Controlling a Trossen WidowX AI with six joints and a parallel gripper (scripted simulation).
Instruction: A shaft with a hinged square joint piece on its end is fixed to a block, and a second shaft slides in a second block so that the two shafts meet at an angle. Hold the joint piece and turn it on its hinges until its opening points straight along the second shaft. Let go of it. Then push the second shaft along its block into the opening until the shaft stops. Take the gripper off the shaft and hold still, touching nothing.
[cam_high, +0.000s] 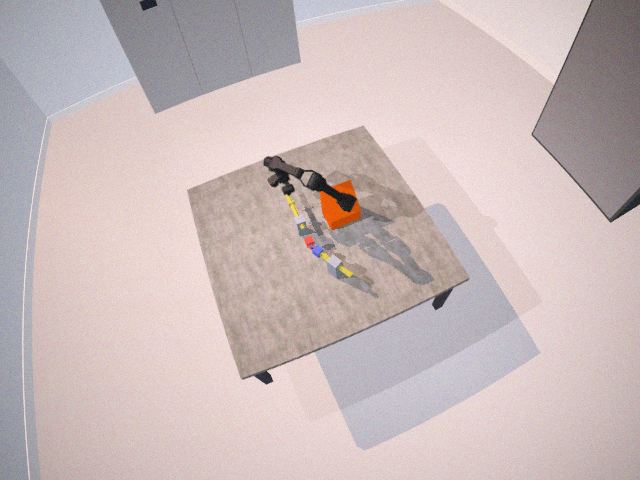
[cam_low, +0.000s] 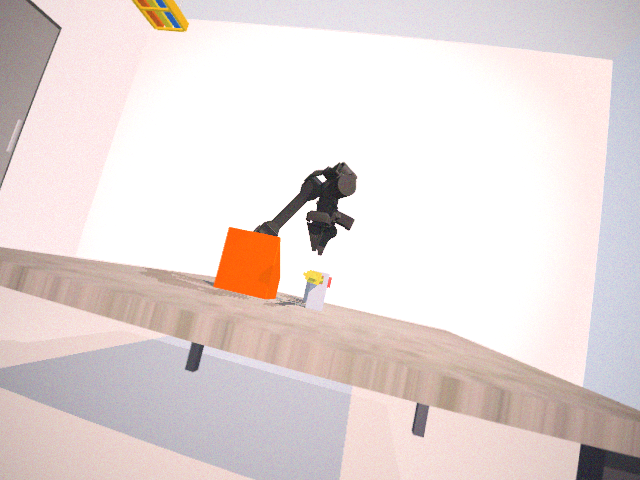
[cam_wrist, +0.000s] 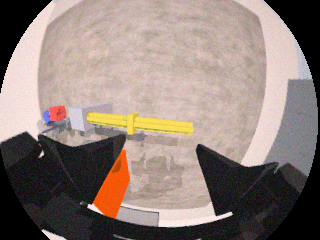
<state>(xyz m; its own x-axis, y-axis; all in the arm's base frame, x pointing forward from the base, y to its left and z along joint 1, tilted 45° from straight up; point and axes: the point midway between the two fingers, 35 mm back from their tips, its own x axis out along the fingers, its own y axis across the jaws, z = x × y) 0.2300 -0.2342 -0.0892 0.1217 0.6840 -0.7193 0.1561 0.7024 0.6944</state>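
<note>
The gripper (cam_high: 287, 191) (cam_low: 317, 253) (cam_wrist: 161, 141) is open and empty, above the outer end of the second shaft. The second shaft (cam_high: 291, 201) (cam_wrist: 167, 125) is yellow with a collar (cam_wrist: 132, 123) and runs through its grey block (cam_high: 300, 220) (cam_low: 316, 292) (cam_wrist: 92, 116). A short yellow tip (cam_high: 302, 226) shows on the block's inner side. The red joint piece (cam_high: 309, 241) (cam_low: 329, 282) (cam_wrist: 58, 113) sits apart from that tip, hinged to a blue piece (cam_high: 317, 251) (cam_wrist: 47, 117). The first shaft (cam_high: 349, 273) is yellow, in the other grey block (cam_high: 334, 263). The red opening's exact direction is too small to tell.
A large orange box (cam_high: 339, 206) (cam_low: 248, 263) (cam_wrist: 113, 189) stands beside the second shaft, under the arm. The wooden table (cam_high: 237, 289) (cam_low: 372, 330) (cam_wrist: 165, 65) carries everything. Shadows of the arm and parts fall across it.
</note>
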